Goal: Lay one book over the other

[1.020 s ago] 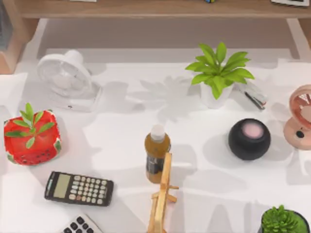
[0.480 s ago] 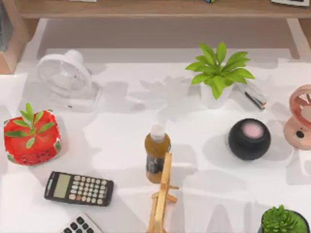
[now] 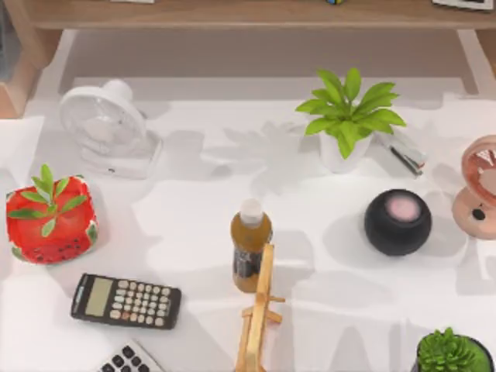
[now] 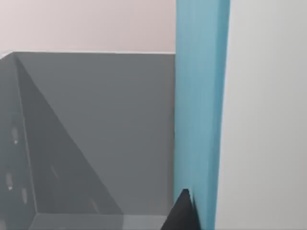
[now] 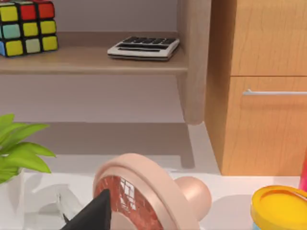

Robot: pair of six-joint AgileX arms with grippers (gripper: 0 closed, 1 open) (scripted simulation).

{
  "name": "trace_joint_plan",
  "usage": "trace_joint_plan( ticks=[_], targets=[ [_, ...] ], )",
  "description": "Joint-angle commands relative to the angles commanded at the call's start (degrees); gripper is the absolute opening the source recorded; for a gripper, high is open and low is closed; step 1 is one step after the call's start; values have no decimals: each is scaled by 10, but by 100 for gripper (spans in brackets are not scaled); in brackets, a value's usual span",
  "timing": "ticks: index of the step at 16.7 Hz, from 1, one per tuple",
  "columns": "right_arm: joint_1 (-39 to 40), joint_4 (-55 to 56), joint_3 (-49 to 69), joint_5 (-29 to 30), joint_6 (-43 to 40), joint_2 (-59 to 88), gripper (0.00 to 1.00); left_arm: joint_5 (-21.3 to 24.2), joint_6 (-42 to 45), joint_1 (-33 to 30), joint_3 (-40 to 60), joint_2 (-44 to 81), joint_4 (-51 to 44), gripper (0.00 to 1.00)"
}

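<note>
The left gripper (image 4: 182, 215) is showing as a dark tip in the left wrist view, pressing close against a tall blue slab (image 4: 199, 115) that is standing upright beside a grey bin (image 4: 96, 134). Whether that slab is a book, and whether this gripper is spread or pinching, I cannot tell.

The right gripper (image 5: 91, 215) is hanging just in front of the pink fan (image 5: 139, 191). Its state I also cannot tell. Behind the fan, a wooden shelf (image 5: 91, 62) is carrying a colour cube (image 5: 26, 26) and a flat keypad (image 5: 144, 47).

On the white table (image 3: 194, 209), a brown bottle (image 3: 250, 244) is standing upright near the middle, with a wooden stand (image 3: 260, 318) just beside it toward the near edge. A black calculator (image 3: 125, 301) is lying toward the near left corner. A watermelon pot (image 3: 50, 217) is sitting at the left edge, and a white fan (image 3: 105, 124) is standing toward the far left corner. A leafy plant (image 3: 349, 116) is standing toward the far edge. A black speaker (image 3: 397, 222) is sitting between the bottle and the right edge.
</note>
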Motion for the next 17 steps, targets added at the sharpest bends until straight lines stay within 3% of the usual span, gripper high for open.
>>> trace_joint_plan(
  ticks=[14,17],
  targets=[
    [0,0,0,0,0,0,100,4,2,4,-15,-25,-9,0],
    [0,0,0,0,0,0,100,13,37,10,-25,-46,-12,0]
  ],
)
